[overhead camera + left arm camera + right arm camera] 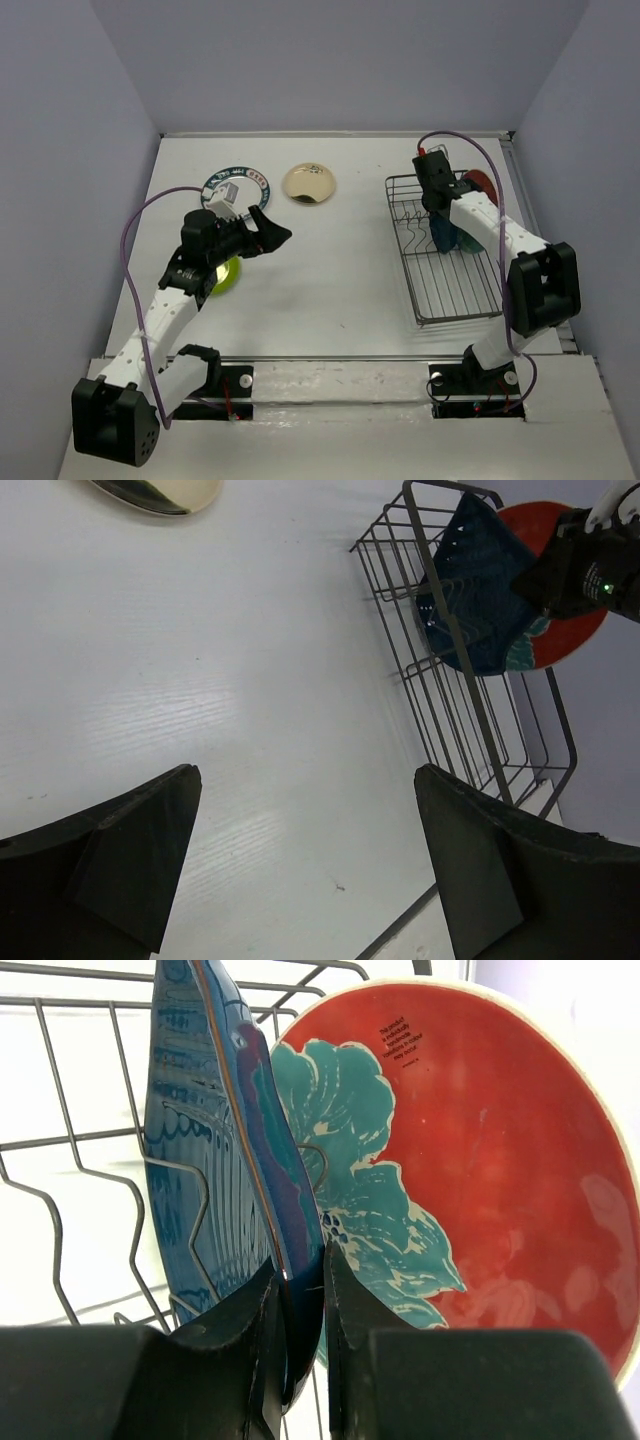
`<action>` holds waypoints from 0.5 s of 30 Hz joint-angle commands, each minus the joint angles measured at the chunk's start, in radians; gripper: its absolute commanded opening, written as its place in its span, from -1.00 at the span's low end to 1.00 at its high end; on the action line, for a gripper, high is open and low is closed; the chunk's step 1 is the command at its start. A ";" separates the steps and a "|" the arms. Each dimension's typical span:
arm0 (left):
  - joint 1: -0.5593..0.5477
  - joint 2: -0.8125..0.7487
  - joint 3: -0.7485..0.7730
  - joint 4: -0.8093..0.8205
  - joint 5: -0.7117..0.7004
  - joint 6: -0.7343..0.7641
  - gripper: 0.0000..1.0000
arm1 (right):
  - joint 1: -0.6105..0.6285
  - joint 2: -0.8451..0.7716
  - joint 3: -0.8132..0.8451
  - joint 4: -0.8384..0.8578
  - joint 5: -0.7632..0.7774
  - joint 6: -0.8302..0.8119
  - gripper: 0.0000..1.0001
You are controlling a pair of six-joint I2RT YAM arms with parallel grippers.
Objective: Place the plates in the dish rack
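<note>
Right wrist view: my right gripper [300, 1265] clamps the dark blue leaf-shaped plate [205, 1160], standing edge-on in the dish rack [100, 1002], red-and-teal plate [490, 1160] just beside it, by the bench [330, 290] right edge.

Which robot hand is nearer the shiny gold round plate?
Left. The left gripper hovers near the shiny gold round plate; the right gripper is far off, pinching the dark blue leaf-shaped plate in the dish rack.

White table [330, 290], pale lavender walls [330, 60] on three sides, even light
</note>
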 commanded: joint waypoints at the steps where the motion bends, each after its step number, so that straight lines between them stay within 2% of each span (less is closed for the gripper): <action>1: -0.011 0.015 0.044 0.058 -0.049 -0.041 0.98 | -0.002 -0.075 -0.041 0.092 -0.076 0.076 -0.59; 2: -0.016 0.028 0.053 0.058 -0.086 -0.046 0.98 | -0.002 -0.095 -0.046 0.100 -0.080 0.091 -0.46; 3: -0.021 0.035 0.056 0.058 -0.103 -0.049 0.98 | -0.002 -0.105 -0.044 0.103 -0.089 0.097 -0.24; 5: -0.033 0.052 0.061 0.068 -0.131 -0.060 0.98 | -0.002 -0.126 -0.040 0.111 -0.125 0.108 -0.04; 6: -0.037 0.069 0.058 0.074 -0.150 -0.067 0.98 | -0.002 -0.147 -0.035 0.114 -0.147 0.139 0.14; 12: -0.071 0.109 0.076 0.101 -0.235 -0.103 0.98 | -0.002 -0.238 -0.046 0.111 -0.217 0.188 0.67; 15: -0.091 0.136 0.116 0.100 -0.266 -0.107 0.98 | -0.002 -0.307 -0.066 0.111 -0.244 0.193 0.77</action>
